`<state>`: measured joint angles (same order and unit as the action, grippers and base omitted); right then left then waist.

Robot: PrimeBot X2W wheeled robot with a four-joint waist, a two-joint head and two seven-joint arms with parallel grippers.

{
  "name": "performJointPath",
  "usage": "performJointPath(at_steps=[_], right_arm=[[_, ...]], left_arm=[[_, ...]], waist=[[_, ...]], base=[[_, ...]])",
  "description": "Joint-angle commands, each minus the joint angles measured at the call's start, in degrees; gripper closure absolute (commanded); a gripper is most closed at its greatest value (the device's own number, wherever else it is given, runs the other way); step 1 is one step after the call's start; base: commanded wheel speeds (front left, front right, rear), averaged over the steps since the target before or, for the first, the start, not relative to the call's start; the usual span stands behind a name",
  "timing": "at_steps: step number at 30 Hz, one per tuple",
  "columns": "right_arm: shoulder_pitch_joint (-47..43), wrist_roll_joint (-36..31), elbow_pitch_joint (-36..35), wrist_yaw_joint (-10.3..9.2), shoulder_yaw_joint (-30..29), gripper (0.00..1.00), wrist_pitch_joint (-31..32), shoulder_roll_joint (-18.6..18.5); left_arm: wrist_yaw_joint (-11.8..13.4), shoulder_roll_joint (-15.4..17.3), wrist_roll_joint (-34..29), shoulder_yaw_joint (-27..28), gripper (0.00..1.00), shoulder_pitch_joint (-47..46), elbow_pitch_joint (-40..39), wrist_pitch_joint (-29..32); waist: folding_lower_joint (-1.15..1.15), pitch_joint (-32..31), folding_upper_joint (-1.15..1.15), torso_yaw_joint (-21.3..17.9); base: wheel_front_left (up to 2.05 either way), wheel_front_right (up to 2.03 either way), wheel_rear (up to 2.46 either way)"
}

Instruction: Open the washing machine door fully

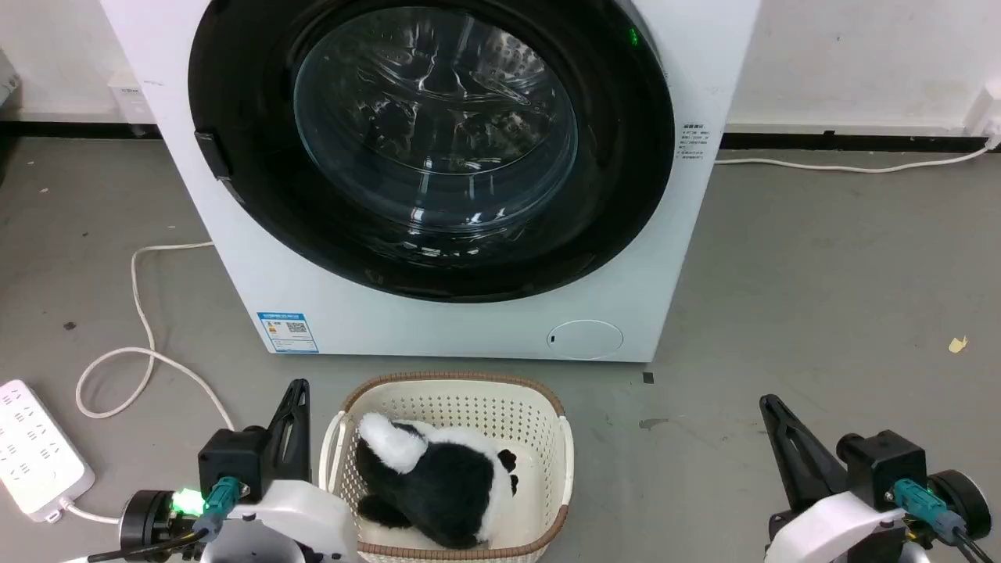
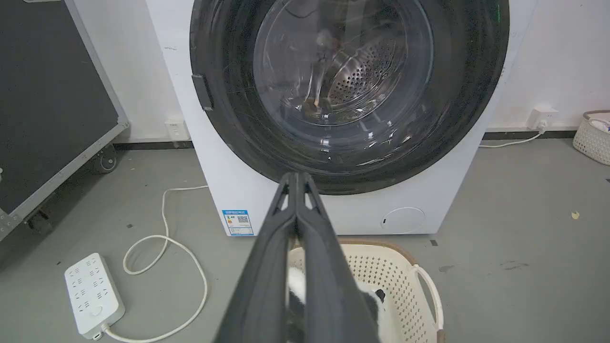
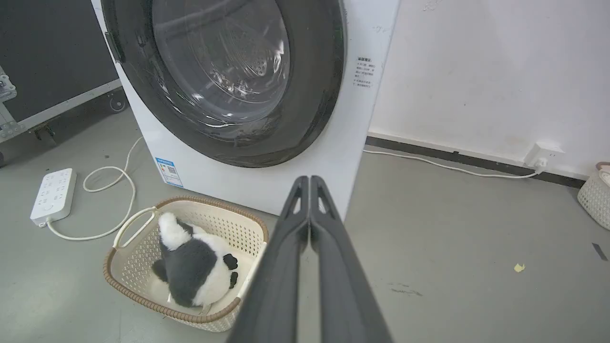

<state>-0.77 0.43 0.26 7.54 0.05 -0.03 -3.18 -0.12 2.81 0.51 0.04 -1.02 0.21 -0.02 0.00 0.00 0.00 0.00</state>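
1. The washing machine door point(image 1: 626, 180) is sitting closed, flat against the front of the white machine point(image 1: 258, 258).
2. The left gripper point(image 1: 297, 387) is hovering just beside the basket point(image 1: 547, 399), with its fingers pressed together and holding nothing.
3. The right gripper point(image 1: 770, 403) is hovering at the right, also pressed together and empty, well apart from the door.

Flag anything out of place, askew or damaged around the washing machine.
Nothing looks damaged or askew: the washing machine door sits flush and shut. Minor oddities: a small yellowish scrap lies on the grey floor right of the white machine, and a white cable loops loosely beside the power strip at its left.
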Motion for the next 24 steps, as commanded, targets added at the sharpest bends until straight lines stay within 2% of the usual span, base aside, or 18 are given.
performJointPath(at_steps=[1,24], right_arm=[[0.8,-0.4,-0.3,-0.05,0.0,1.0,0.0,0.3],[0.8,-0.4,-0.3,-0.05,0.0,1.0,0.0,0.3]], left_arm=[[0.1,0.1,-0.5,0.0,1.0,1.0,-0.2,0.0],[0.1,0.1,-0.5,0.0,1.0,1.0,-0.2,0.0]], waist=[[0.0,0.0,0.0,0.0],[0.0,0.0,0.0,0.0]], base=[[0.0,0.0,0.0],[0.0,0.0,0.0]])
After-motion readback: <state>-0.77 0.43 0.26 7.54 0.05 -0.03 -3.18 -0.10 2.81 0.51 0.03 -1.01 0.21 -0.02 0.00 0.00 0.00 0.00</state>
